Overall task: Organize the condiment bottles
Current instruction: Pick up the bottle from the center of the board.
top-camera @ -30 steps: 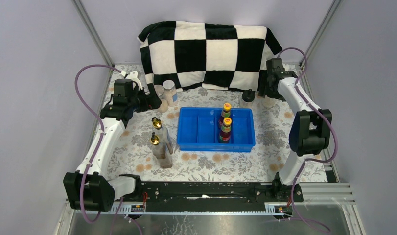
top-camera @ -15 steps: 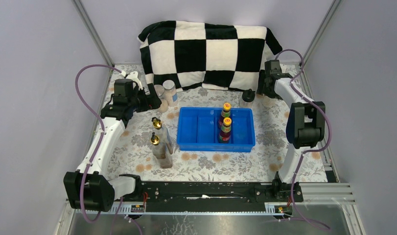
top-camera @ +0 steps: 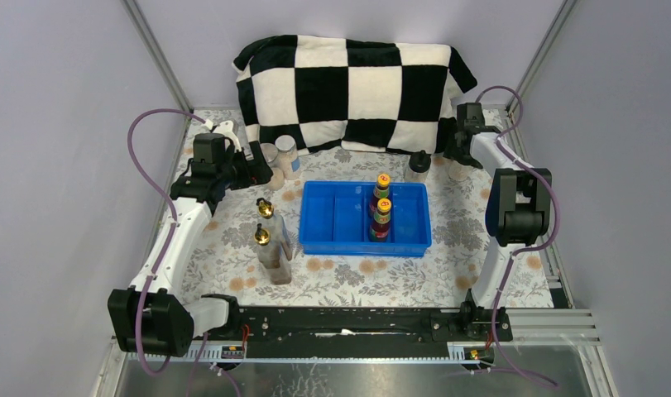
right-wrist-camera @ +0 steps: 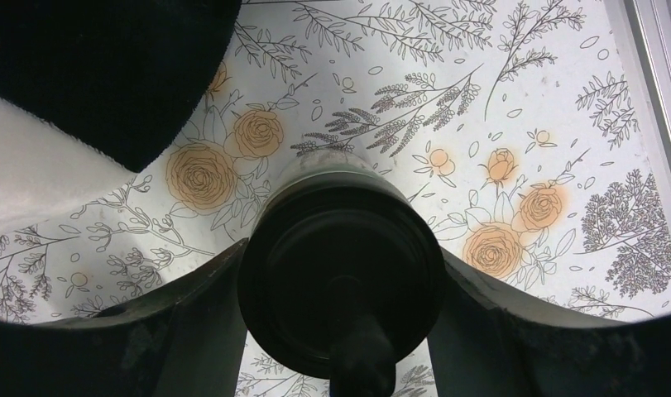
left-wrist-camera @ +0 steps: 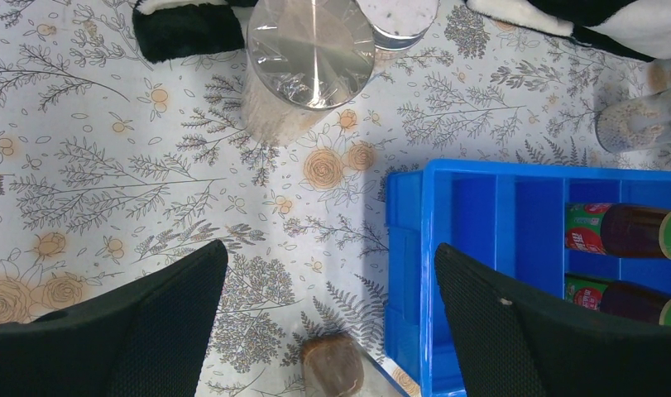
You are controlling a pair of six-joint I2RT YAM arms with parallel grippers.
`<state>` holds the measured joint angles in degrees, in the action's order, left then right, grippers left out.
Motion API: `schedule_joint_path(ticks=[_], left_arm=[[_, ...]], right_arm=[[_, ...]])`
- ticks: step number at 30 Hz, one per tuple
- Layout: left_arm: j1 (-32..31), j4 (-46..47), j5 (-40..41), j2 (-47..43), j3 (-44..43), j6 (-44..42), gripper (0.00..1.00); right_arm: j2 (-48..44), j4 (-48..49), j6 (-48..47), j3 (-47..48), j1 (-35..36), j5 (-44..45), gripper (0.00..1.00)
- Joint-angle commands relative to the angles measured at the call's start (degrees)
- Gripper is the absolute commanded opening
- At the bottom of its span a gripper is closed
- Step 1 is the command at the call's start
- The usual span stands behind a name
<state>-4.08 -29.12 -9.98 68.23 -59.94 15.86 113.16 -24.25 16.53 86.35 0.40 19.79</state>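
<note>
Far-left on the tabletop (top-camera: 348, 273), the left gripper (left-wrist-camera: 330, 265) hangs wide open and empty before two grey-lidded jars (left-wrist-camera: 311, 54); the blue tray (top-camera: 328, 217) mid-table holds both sauce bottles (top-camera: 381, 219). Near the far-right corner, beside the checkered blanket (top-camera: 348, 83), the outstretched right gripper (right-wrist-camera: 340, 256) straddles a black-capped shaker (right-wrist-camera: 340, 306); whether it clamps, I cannot tell.

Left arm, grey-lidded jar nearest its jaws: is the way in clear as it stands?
Probably yes. The left gripper has its jaws wide open, and the grey-lidded jar stands upright ahead with only bare tablecloth between. The second jar and the blanket crowd its far side.
</note>
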Motion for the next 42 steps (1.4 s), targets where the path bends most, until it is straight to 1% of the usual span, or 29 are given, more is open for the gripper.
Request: schedule_joint_path(ticks=[1,5,7,15,24,29,34,42], left_arm=[[0.2,2.3,0.8,0.5,1.0,-1.1,0.99],[0.2,2.3,0.8,0.5,0.9,-1.1,0.99],[0.2,2.4,0.7,0.5,0.8,-1.1,0.99],[0.2,2.3,0.6,0.5,0.8,-1.1,0.99],[0.2,2.3,0.1,0.3,0.9,-0.9,0.99],[0.2,2.4,-0.1,0.2,1.0,-0.9,0.99],[0.2,2.4,-0.1,0.0,1.0,-0.9,0.99],[0.2,2.4,-0.1,-0.2,1.1,-0.8,0.99]], right_arm=[[-1.0,2.0,0.3,-0.3,0.0,-0.4,0.6],[-2.8,1.8,0.6,-1.5,0.1,-1.5,0.54],[-4.4,1.7,0.7,-2.3,0.2,-1.8,0.53],[-10.8,-3.5,0.5,-3.0,0.6,-1.2,0.52],[-21.6,-6.4,-0.4,-7.8,2.0,-0.4,0.52],[-26.8,-8.5,-0.4,-9.8,5.1,0.7,0.52],[-30.8,-11.7,-0.6,-10.4,11.1,4.9,0.53],[-37.8,-15.2,1.0,-12.2,17.3,6.6,0.52]])
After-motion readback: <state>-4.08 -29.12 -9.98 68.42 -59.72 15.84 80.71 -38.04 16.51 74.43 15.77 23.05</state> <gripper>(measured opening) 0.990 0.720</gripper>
